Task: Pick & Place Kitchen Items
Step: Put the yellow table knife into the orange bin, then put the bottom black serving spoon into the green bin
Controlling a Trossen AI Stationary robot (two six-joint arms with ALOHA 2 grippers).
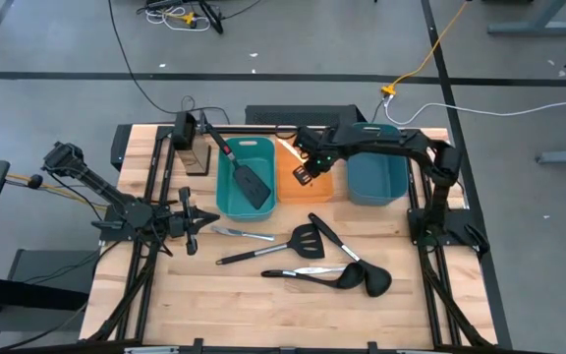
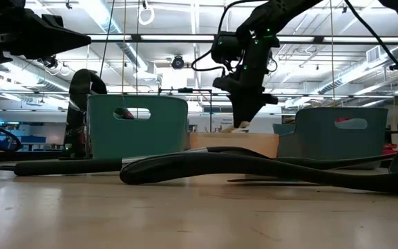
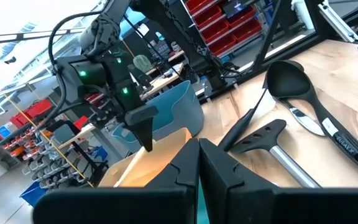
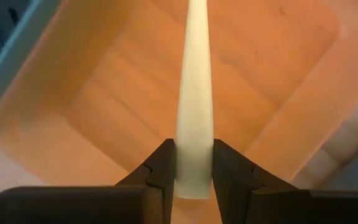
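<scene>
Right gripper (image 4: 194,171) pinches the cream-handled knife (image 4: 193,93) by its handle, directly above the orange bin (image 4: 61,112). Placing step; next: lower, release into bin. Left gripper (image 3: 199,171) pressed together, parked well left; remaining utensils (image 1: 312,258) mid-table, below the bins.

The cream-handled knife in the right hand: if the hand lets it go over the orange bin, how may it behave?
The cream-handled knife looks stiff: it stays straight though the right hand pinches only one end. Its handle seems smooth and tapered, so it may slip easily. It hangs over the orange bin, so it would probably drop inside and tip flat.
</scene>
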